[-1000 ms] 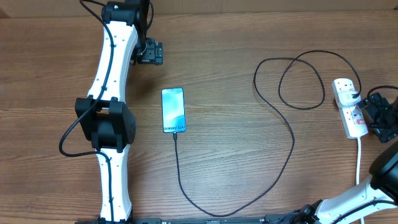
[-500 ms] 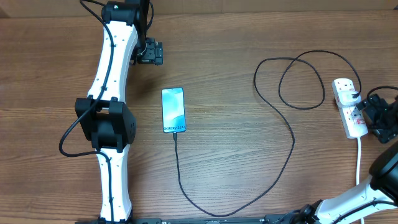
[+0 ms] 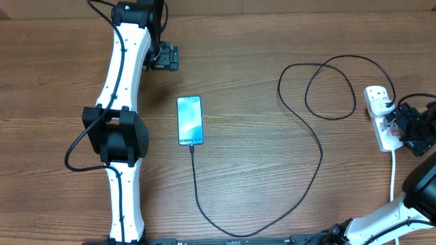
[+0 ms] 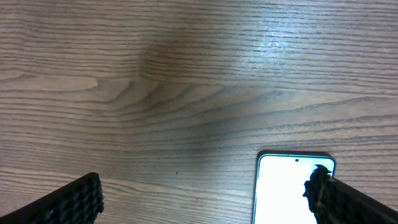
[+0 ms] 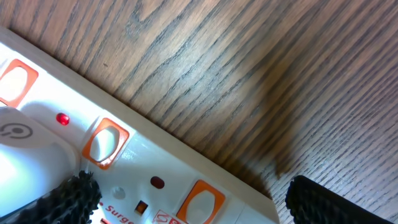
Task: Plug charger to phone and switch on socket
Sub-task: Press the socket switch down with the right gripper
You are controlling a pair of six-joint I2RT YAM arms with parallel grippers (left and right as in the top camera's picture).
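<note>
Overhead: right hand (image 3: pixel 398 121), fingers apart, over the socket (image 3: pixel 386 141), perhaps touching.

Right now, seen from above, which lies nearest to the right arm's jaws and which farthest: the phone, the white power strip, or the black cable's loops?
1. The socket, at the far right edge, right beside the jaws.
2. The charger, its loops lying just left of the socket.
3. The phone, mid-table, well over to the left.

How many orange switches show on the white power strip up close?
3 orange switches on the white power strip: left edge, middle, bottom edge; more may lie out of frame.
</note>
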